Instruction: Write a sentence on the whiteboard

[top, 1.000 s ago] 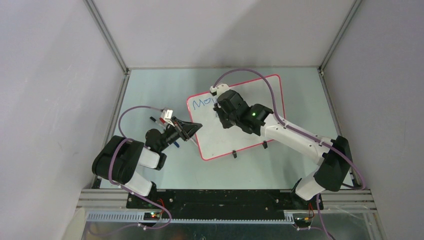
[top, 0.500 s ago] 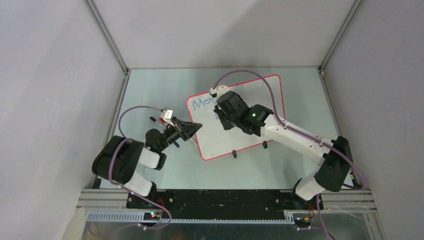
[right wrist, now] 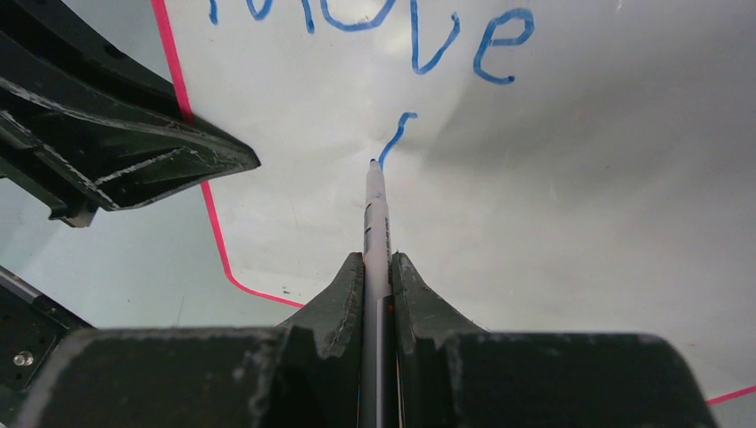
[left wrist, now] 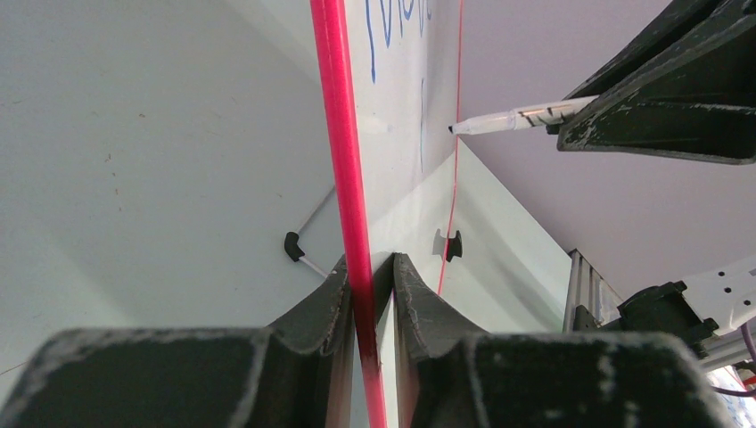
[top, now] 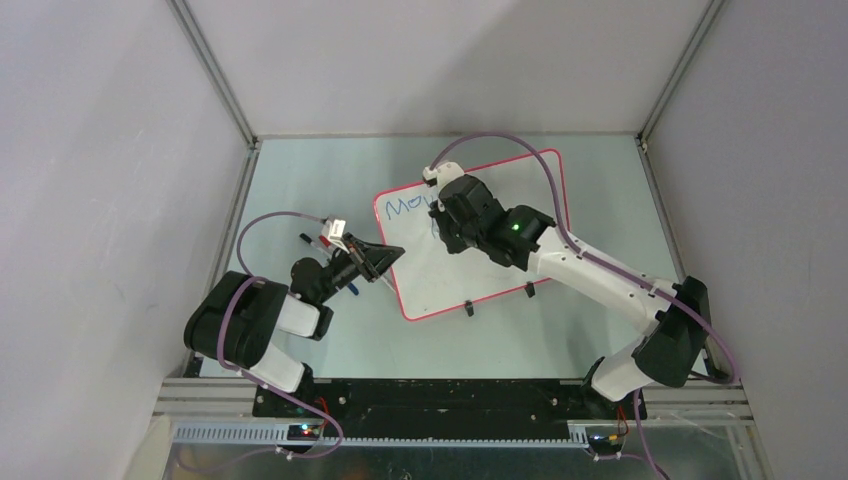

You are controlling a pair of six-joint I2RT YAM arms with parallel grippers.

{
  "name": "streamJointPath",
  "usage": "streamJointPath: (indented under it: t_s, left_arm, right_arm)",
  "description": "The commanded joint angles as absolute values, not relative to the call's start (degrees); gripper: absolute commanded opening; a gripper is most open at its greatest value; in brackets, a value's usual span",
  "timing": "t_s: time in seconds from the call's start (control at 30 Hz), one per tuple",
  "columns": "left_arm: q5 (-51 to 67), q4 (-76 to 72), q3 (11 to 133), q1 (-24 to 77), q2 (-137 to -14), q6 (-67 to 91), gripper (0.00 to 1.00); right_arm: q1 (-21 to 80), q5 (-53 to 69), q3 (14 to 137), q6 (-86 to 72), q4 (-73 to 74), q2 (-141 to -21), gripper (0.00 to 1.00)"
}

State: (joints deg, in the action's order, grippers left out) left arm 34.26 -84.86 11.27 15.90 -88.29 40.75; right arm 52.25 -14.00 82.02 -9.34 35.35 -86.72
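Note:
The whiteboard [top: 500, 255] stands tilted on the table, white with a red-pink frame [left wrist: 343, 152] and black clip feet. My left gripper [top: 385, 258] is shut on its left edge [left wrist: 361, 294]. My right gripper [top: 445, 228] is shut on a white marker [right wrist: 375, 232], its tip on the board [right wrist: 579, 205]. The sentence [right wrist: 419, 27] reads "Move" in blue, with one short curved stroke [right wrist: 395, 138] below it at the marker tip. In the left wrist view the marker [left wrist: 517, 118] reaches in from the right toward the board face [left wrist: 401, 98].
A pen [top: 322, 243] and small items lie on the table left of the board, beside my left wrist. Grey walls enclose the table on three sides. Two black clip feet [top: 468, 308] hold the board's near edge.
The right arm has risen slightly over the board with the marker. The left gripper and the board have not moved.

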Motion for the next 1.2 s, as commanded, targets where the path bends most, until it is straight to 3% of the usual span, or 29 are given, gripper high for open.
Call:
streamJointPath:
  t_s: [0.0, 1.17]
  left_arm:
    - [33.7, -86.9, 12.6, 16.3, -87.7, 38.1, 0.14]
    - [33.7, -86.8, 12.6, 16.3, -87.7, 38.1, 0.13]
  right_arm:
    - [52.0, -13.4, 85.8, -8.7, 34.2, -87.4, 0.00]
    - [51.7, -18.4, 86.5, -8.5, 33.8, -90.8, 0.00]
